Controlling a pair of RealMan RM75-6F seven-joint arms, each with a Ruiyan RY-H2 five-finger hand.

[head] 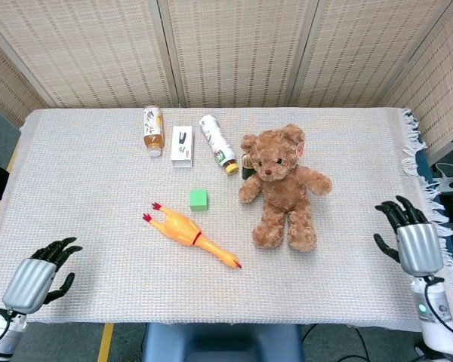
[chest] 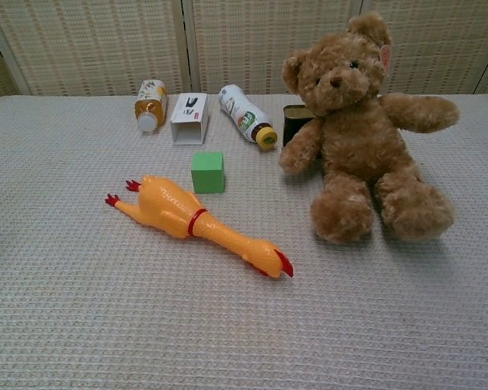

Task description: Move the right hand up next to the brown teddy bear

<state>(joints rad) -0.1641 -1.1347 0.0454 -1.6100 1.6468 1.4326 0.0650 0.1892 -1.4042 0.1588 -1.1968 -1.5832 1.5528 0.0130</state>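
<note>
The brown teddy bear [head: 281,185] [chest: 359,130] sits upright right of the table's middle, legs toward me. In the head view my right hand [head: 409,240] hovers over the table's right side, well to the right of the bear's feet, fingers apart and holding nothing. At the front left corner, my left hand [head: 38,273] is likewise empty with its fingers loosely spread. Neither hand shows in the chest view.
A yellow rubber chicken [head: 190,234] [chest: 197,223] and a green cube [head: 199,199] [chest: 207,171] lie left of the bear. Two bottles [head: 152,130] [head: 218,142] and a white box [head: 182,145] lie behind; a dark tin [chest: 295,123] stands beside the bear. Fringed cloth edge [head: 419,158] at right.
</note>
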